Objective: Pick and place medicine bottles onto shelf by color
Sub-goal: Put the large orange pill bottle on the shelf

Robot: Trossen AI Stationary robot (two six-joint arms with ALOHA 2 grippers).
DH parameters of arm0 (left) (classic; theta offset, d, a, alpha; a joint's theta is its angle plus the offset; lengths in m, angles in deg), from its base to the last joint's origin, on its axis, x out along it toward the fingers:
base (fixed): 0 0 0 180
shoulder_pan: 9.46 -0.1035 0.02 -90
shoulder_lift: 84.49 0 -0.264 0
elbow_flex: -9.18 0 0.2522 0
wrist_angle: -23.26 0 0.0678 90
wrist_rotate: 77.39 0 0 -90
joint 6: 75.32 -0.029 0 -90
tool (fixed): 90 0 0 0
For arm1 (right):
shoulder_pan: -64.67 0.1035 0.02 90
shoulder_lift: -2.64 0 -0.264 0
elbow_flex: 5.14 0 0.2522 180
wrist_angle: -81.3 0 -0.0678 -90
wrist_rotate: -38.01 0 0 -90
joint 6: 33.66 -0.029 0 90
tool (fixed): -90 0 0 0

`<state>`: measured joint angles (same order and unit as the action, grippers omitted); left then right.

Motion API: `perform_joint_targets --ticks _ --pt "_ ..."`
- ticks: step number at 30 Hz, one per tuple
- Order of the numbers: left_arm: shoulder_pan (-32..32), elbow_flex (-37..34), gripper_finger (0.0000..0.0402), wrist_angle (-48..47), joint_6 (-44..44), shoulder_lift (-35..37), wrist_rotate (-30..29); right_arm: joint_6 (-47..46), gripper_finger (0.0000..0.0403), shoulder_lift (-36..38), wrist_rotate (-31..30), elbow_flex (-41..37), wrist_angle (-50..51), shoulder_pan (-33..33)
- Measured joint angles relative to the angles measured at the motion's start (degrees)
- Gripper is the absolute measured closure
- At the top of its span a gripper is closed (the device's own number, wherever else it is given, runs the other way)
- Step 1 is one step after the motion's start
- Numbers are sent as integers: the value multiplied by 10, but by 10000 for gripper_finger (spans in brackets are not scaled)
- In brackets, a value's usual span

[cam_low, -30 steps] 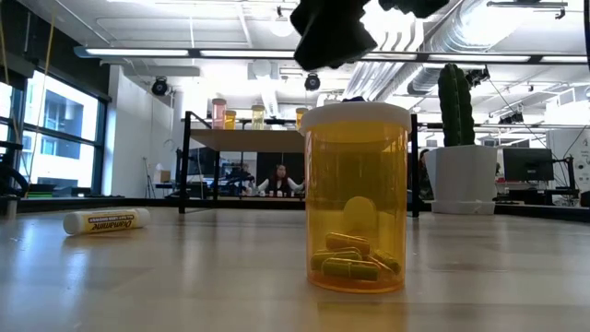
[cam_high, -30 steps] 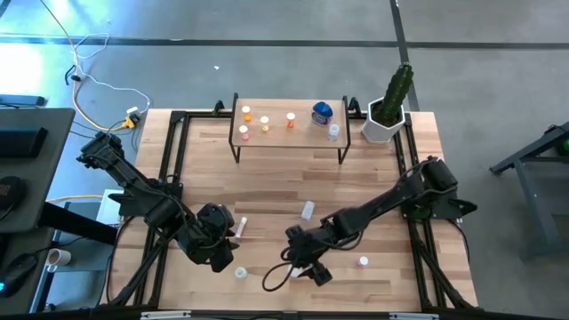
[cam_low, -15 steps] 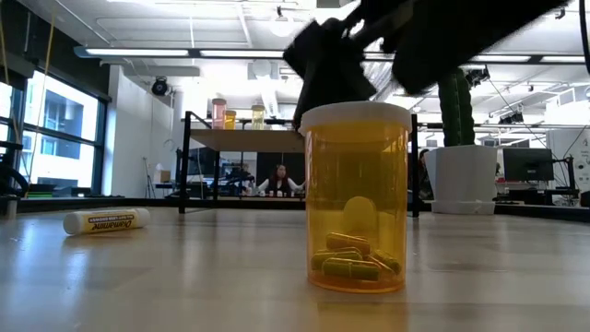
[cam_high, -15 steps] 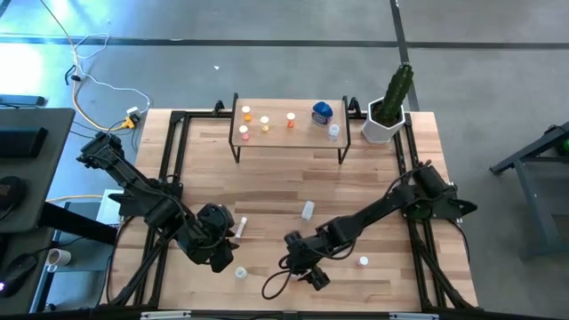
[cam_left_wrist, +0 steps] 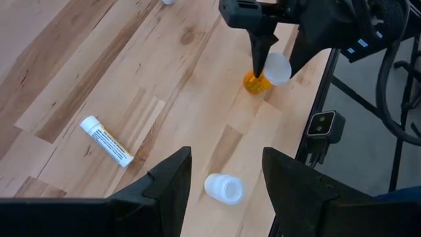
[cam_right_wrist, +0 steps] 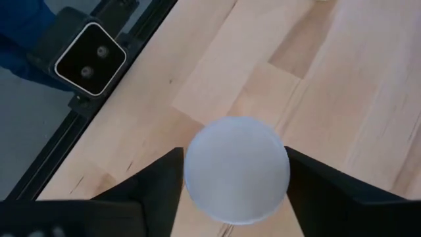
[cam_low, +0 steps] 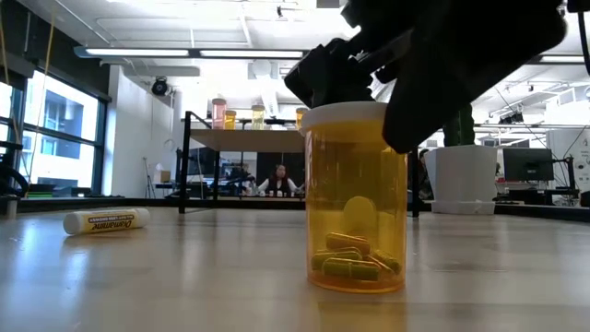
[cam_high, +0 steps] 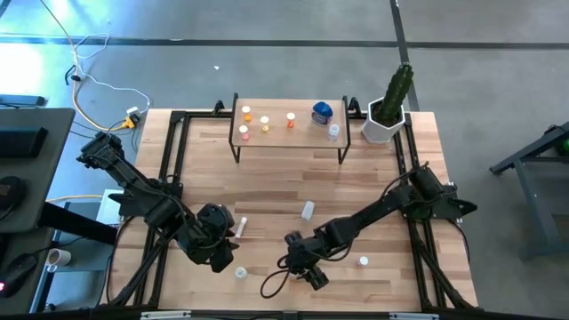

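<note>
Near the table's front edge, between the two arms: an orange pill bottle [cam_low: 356,198] with a white cap, upright on the light wood, a few yellow capsules lying at its bottom. Straddled by the right gripper [cam_right_wrist: 235,172], one dark finger on each side of the cap and both against it, closing on it. Same bottle seen from the left wrist camera [cam_left_wrist: 262,74], standing under that gripper's pointed fingers close to the black frame rail.

Just beside, toward the left arm: a small white bottle [cam_left_wrist: 223,187] standing upright, and a slim white tube [cam_left_wrist: 106,140] with printed label lying flat a little farther in. Left gripper [cam_left_wrist: 220,172] hovering above these two with fingers parted and empty. Another small clear vial [cam_high: 308,210] lying mid-table, and a white-capped pink one [cam_high: 363,261] near the right arm.

Farther back: the shelf [cam_high: 302,133] on thin black legs, carrying several orange bottles [cam_high: 265,123] toward its left, a round blue one [cam_high: 322,111] and a clear vial [cam_high: 333,132] toward its right. White pot with a green cactus [cam_high: 391,105] just beside the shelf's right end. Beyond the table, in the low view, a person [cam_low: 279,180] seated in the room.
</note>
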<state>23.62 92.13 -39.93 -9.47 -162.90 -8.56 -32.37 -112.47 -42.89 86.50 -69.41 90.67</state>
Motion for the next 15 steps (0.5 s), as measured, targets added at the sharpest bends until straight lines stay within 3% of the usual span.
perform_joint_targets --ticks 5,15 --pt "-1 0 225 -5 0 0 0 -2 211 0 2 0 0 0" --pt "-15 0 225 -18 -22 71 -27 2 205 13 10 0 4 -21"
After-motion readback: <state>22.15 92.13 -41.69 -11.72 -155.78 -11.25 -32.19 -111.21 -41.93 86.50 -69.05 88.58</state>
